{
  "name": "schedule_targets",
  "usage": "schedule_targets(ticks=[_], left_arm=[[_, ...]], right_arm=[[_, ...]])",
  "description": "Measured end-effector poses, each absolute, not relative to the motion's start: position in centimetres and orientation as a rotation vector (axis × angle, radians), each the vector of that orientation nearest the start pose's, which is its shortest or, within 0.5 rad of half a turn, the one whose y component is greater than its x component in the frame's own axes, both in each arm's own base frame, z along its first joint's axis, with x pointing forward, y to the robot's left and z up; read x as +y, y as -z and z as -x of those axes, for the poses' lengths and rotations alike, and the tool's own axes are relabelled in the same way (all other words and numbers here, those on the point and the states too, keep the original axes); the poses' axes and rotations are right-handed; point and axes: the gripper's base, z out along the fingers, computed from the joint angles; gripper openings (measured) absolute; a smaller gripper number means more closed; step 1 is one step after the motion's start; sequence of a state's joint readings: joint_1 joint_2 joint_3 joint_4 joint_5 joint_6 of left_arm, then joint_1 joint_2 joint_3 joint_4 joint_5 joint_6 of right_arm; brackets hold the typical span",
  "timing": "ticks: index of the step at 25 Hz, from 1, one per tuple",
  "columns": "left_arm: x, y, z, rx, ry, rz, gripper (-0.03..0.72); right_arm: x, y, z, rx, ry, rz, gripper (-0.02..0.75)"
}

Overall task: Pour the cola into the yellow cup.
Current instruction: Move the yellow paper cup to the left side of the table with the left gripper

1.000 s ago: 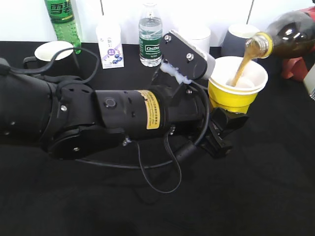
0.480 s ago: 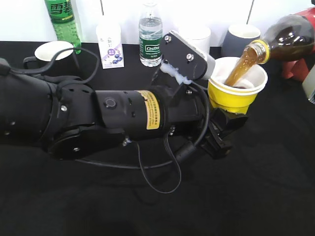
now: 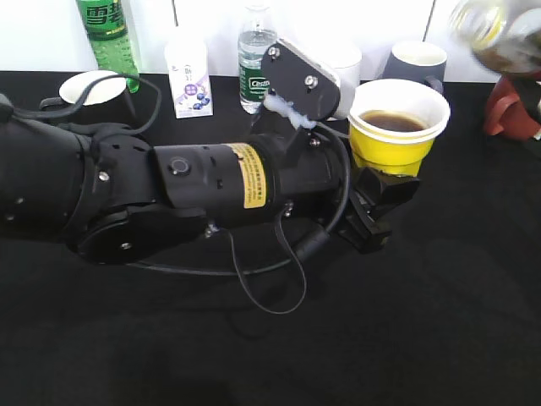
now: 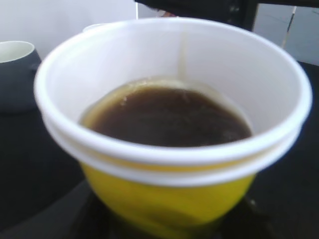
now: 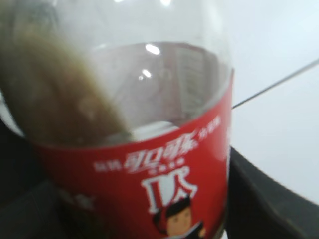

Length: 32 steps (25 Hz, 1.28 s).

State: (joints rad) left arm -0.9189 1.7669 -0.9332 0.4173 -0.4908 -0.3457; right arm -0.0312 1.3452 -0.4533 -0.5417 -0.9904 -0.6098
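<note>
The yellow cup [image 3: 396,149] sits in my left gripper [image 3: 378,201], which is shut on its lower wall; dark cola fills about half of it. It fills the left wrist view [image 4: 169,199], with the dark jaws low on both sides. The cola bottle [image 3: 500,34] is a blurred shape at the top right, up and to the right of the cup's rim, with no stream falling. In the right wrist view its red label [image 5: 149,184] is close, brown liquid shows at the left of the bottle, and my right gripper [image 5: 144,219] is shut on it.
Along the back stand a green bottle [image 3: 108,34], a small carton [image 3: 189,76], a water bottle [image 3: 256,59], a black mug [image 3: 89,89], a white mug [image 3: 345,59] and a grey mug [image 3: 414,63]. A red object [image 3: 510,112] is at the right edge.
The cola stream has stopped. The bottle has swung up and to the right, away from the cup. The cup now holds dark cola and has shifted slightly left and up with the left arm.
</note>
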Motion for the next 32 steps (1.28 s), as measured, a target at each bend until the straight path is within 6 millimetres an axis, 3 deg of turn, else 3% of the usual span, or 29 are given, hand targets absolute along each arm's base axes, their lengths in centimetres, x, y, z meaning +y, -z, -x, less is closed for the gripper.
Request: schedule_targets(ticks=[4,7,9,16,20,25,32], left_arm=[[-30.6,-21.3,-22.2,1.662,0.772,-0.981,0.438],[-28.8,-21.2,-24.4,1.692,0.721,-0.914,0.438],[-27.6,-21.2,-25.8,1.716,0.684,-0.872,0.438],[-22.2,-19.3,-28.7,1.803,0.592,-0.726,0.438],[-18.4,-17.8,-29.3,1.793,0.524,-0.619,0.438],[-15.3,-16.8,-29.4,1.762,0.405,-0.528,0.438],[-14.6,-14.7,-30.3,1.708,0.356,-0.494,0.437]], right_arm=[[3.2,-25.1,-24.7,1.280,0.159,0.724,0.502],[3.2,-25.1,-24.7,1.395,-0.158,0.462,0.502],[3.1,-25.0,-24.8,1.441,-0.248,0.378,0.502],[2.4,-24.0,-24.9,1.556,-0.283,0.227,0.502],[2.3,-24.0,-24.9,1.557,-0.283,0.207,0.502],[2.3,-24.0,-24.9,1.559,-0.282,0.206,0.502],[2.3,-23.4,-25.3,1.563,-0.301,0.202,0.502]])
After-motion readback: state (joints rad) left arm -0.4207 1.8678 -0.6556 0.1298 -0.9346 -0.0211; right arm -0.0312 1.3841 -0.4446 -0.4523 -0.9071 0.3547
